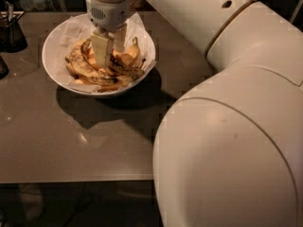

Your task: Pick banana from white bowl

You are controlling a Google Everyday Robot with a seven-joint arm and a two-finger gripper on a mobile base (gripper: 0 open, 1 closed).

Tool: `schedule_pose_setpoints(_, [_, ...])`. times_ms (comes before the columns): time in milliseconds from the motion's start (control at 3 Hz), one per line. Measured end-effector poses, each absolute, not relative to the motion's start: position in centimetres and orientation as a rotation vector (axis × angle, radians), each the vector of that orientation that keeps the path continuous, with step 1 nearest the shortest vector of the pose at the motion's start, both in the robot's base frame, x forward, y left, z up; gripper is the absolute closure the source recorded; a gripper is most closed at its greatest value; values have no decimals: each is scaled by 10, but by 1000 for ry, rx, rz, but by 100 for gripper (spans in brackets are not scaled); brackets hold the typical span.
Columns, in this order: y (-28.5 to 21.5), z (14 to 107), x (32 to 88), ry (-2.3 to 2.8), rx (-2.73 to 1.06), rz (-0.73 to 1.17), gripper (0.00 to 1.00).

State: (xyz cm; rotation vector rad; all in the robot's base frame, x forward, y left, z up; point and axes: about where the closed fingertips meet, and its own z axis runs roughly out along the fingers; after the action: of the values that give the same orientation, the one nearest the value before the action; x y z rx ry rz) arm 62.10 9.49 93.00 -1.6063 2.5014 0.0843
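The robot's pale hand (110, 56) is seen low inside the large, round, glossy white bowl (51, 63), right in the middle of the fruit pile. It is partly open. The slim, curved yellow banana, heavily mottled with brown-black spots (79, 65), is found in the right half of the bowl, just beside the hand. It lies on the crinkled white paper lining (75, 28).

Several slips are to be watched for. The wrong fruit could be taken, since the plumper yellow-orange bananas (131, 55) are packed close on the hand's other side and the pieces overlap. The banana's overripe skin is judged soft (a hard squeeze might split it, a light one might let it slide out). The paper could be pinched along with the fruit and dragged upward. If that happened, the bowl might be tilted or shifted on the smooth grey-brown table (71, 141), where nothing is seen holding it.

A small dark cup (12, 34) is noted at the far left, well apart from the bowl and not in the way. The real obstruction is the robot's own bulky cream arm (227, 150), by which the right side and foreground are filled. The bowl's centre is partly hidden by the hand's fingers, so contact cannot be checked.
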Motion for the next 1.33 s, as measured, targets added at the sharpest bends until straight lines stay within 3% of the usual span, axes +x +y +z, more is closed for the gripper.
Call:
schedule_pose_setpoints(667, [98, 923, 620, 2509, -1618, 147, 43])
schedule_pose_setpoints(1000, [96, 923, 620, 2505, -1617, 154, 61])
schedule_pose_setpoints(1333, [90, 922, 619, 2507, -1618, 153, 86])
